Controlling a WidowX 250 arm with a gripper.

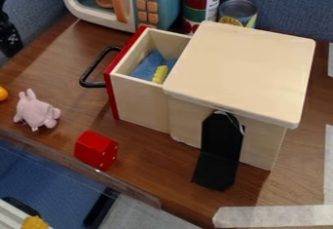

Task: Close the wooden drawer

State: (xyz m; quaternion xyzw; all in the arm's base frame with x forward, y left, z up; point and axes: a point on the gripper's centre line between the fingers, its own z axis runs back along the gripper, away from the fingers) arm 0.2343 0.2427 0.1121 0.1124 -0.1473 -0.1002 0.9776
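The wooden drawer (139, 99) stands pulled out from the left side of its pale wooden cabinet (244, 69). It has a red front panel (112, 89) and a black loop handle (94, 69) facing left. Inside the drawer lie a blue cloth-like item (149, 65) and a small yellow piece (160, 74). At the upper left edge of the view, part of the black gripper (9, 35) is visible, well to the left of the handle and not touching it.
A toy microwave (153, 4) and two cans (200, 4) stand behind. A pink plush toy (36, 110) and a red block (96, 150) lie left of and in front of the drawer. A black flap hangs down the cabinet's near side.
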